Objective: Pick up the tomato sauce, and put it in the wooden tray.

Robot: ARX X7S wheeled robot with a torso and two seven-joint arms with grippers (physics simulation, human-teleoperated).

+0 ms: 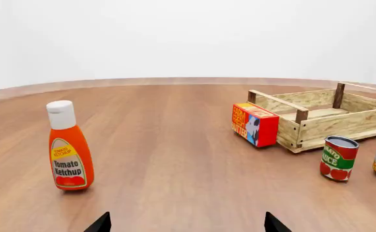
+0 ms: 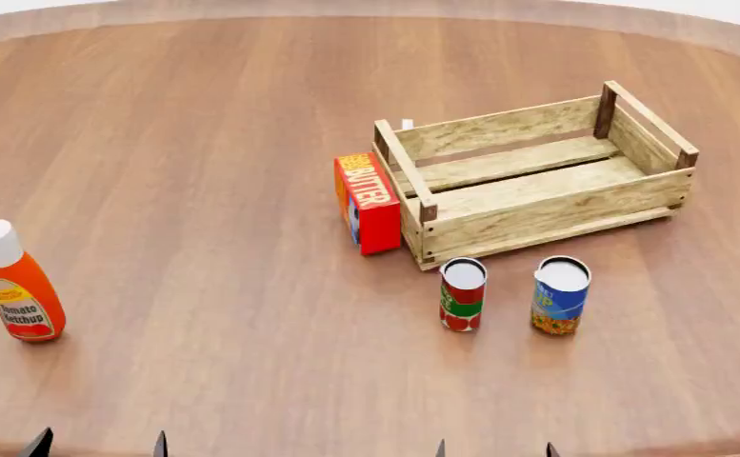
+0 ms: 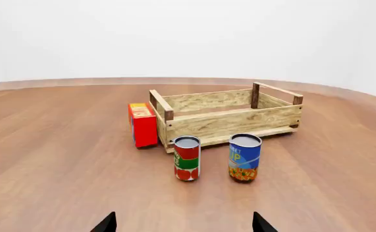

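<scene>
Starting the approach, the right end effector (image 3: 184, 223), fingers spread and empty, must advance to straddle the upright tomato sauce (image 3: 187, 158) beside the wooden tray (image 3: 233, 123).

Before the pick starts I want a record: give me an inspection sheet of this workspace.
Surface: brown wooden table.
Job's things: tomato sauce upright, just before the empty wooden tray.
Clutter: blue can beside the sauce; butter box at the tray's end; ketchup bottle far left.
Grippers: left gripper and right gripper open, holding nothing, fingertips only in view.
Cables: nothing seen.
Surroundings: plain white backdrop.
</scene>
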